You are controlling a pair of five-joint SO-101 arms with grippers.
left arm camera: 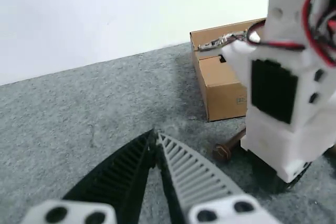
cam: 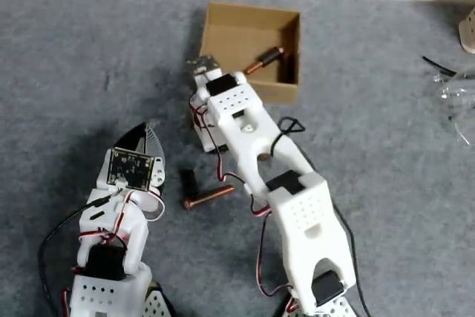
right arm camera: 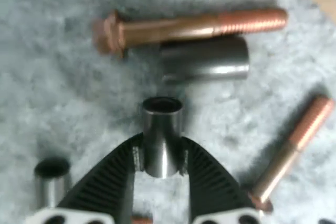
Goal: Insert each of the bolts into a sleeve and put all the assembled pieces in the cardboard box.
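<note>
Your right gripper (right arm camera: 160, 148) pinches a sleeve (right arm camera: 161, 121); a bolt (right arm camera: 189, 24) and a second sleeve (right arm camera: 205, 59) lie side by side near it. Your left gripper (cam: 148, 128), lower left of the high view, has its fingers pressed together. The cardboard box (cam: 223, 24) sits top centre, with one assembled piece (cam: 265, 59) inside.

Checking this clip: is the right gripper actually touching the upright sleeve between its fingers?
Touching. The right wrist view shows the right gripper with both fingers pressed against opposite sides of the upright sleeve, no gap visible.
</note>
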